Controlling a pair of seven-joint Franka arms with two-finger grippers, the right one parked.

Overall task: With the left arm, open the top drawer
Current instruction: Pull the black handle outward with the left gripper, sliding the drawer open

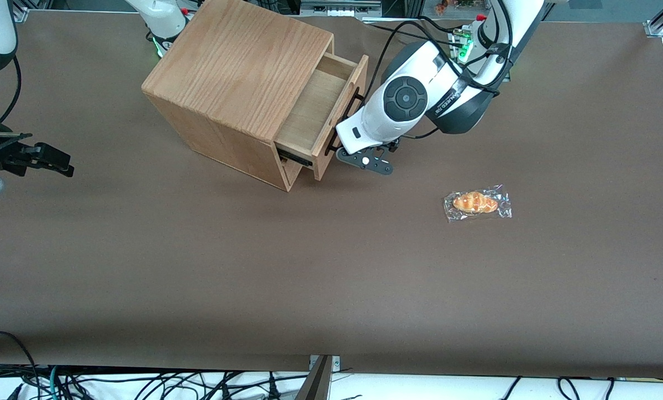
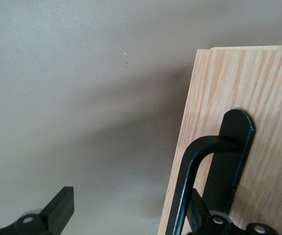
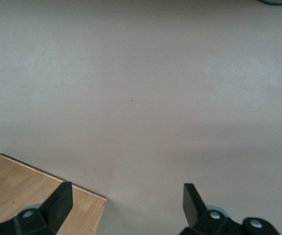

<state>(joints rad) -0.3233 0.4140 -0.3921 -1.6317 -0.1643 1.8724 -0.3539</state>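
Drawer partly out, pull under way

Top drawer [image 1: 323,111] of the oak cabinet [image 1: 237,83] stands partly open. The left arm [image 1: 415,97] has its hand [image 2: 131,218] spread wide, one finger [image 2: 199,215] hooked inside the black bar handle [image 2: 199,171]. Next, likely: draw further outward, straight along the runners.

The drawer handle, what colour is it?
Black. The handle shows best in the left wrist view, with the gripper at it.

We take this for a robotics lab: a brown-covered table [image 1: 198,266] framed by aluminium rails [image 1: 662,19], loose cables [image 1: 142,383] along the lower edge of the frame, and arm bases lit green [image 1: 463,51] at the top.
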